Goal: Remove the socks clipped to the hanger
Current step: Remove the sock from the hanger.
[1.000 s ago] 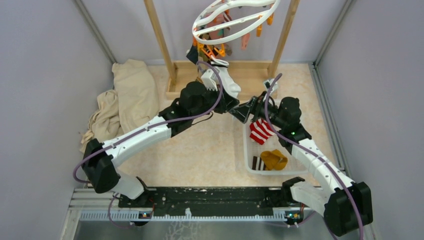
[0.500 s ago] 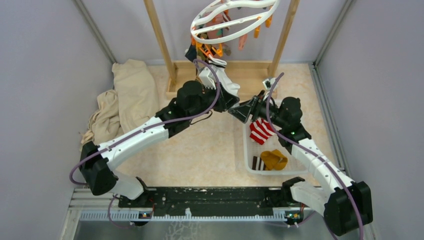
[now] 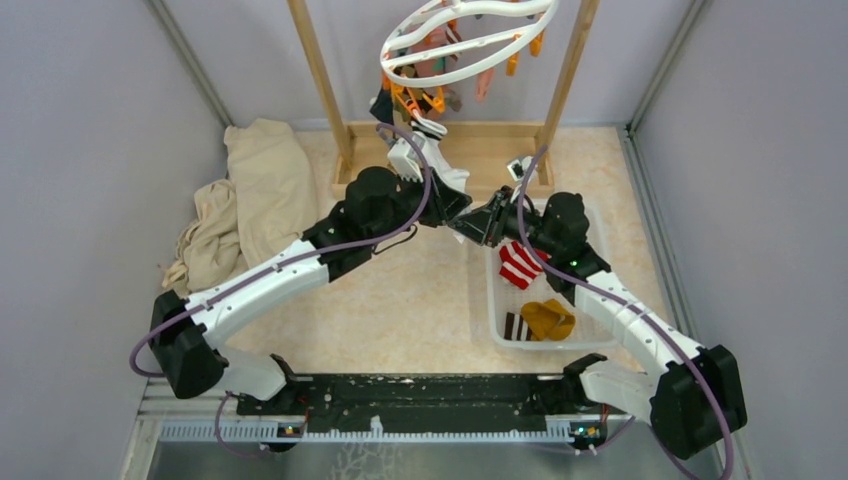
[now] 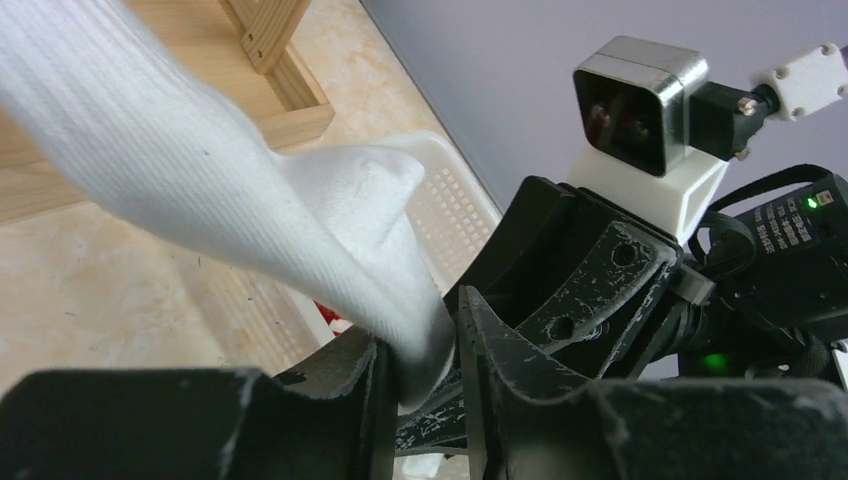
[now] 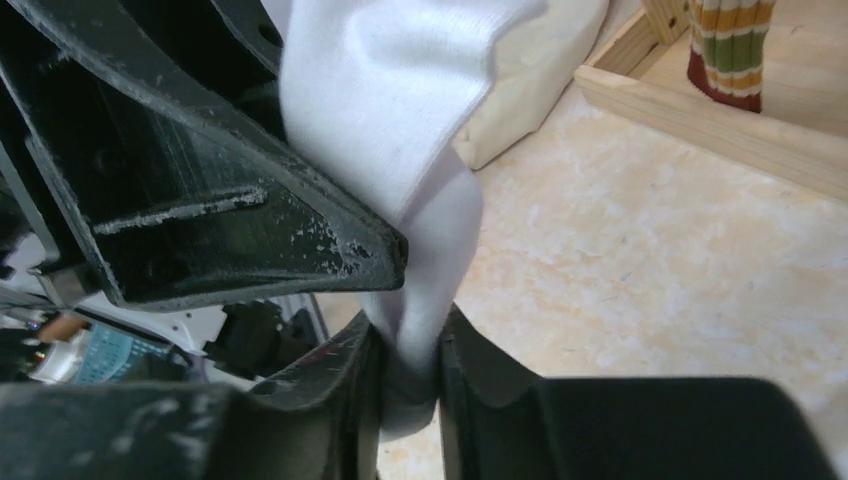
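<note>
The white round hanger (image 3: 465,35) hangs from the wooden frame (image 3: 480,135) with several socks (image 3: 440,45) clipped under it. A white sock (image 4: 200,170) stretches down from the upper left into both grippers, which meet nose to nose below the hanger. My right gripper (image 5: 410,380) is shut on the sock's end (image 5: 400,90), pinching it thin. My left gripper (image 4: 420,400) has its jaws parted loosely around the rounded toe, a thin gap at one finger. In the top view the left gripper (image 3: 452,205) and right gripper (image 3: 478,222) touch beside the basket. The sock's upper end is hidden.
A white perforated basket (image 3: 497,300) at the right holds a red-white striped sock (image 3: 518,262), a mustard one (image 3: 548,318) and a dark patterned one. A beige cloth (image 3: 260,190) lies heaped at the left. A striped sock (image 5: 730,50) hangs over the frame's base.
The right gripper moved in and closed on the white sock. The left gripper's jaws loosened around it. Both arms shifted slightly to the left.
</note>
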Controlling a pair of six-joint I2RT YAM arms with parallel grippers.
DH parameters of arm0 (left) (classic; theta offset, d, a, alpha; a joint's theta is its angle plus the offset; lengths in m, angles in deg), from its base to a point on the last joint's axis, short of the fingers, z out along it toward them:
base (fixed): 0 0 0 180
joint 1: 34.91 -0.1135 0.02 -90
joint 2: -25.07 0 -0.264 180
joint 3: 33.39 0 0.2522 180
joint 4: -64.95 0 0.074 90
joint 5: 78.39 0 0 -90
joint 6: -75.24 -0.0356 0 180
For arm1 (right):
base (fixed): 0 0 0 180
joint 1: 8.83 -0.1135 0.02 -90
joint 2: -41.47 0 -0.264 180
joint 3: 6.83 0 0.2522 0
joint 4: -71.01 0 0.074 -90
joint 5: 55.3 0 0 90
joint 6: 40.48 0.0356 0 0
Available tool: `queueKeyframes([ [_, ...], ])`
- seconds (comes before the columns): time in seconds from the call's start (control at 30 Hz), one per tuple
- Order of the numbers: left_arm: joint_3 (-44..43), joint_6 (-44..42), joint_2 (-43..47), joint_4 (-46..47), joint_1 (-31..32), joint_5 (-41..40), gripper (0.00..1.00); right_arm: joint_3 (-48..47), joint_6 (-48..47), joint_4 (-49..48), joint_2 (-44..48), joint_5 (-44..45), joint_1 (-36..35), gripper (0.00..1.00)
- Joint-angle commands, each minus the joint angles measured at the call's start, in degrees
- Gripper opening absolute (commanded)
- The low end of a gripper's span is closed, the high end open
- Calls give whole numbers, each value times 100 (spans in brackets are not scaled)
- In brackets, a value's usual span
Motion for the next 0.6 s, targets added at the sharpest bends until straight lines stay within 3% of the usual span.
queueKeyframes([
  [0.0,145,-156,166,-175,27,-291,37,-260,37,-355,44,207,-97,9],
  [0.03,163,-168,171,-207,19,-322,41,-253,66,-352,37,232,-98,0],
  [0.2,211,-210,218,-471,-75,-440,69,-257,158,-389,-2,211,-106,0],
  [0.3,292,-295,419,-623,-114,-616,98,-275,143,-279,9,280,-106,0],
  [0.57,522,-591,1217,-994,-268,-1046,99,-342,116,243,76,509,-106,0],
])
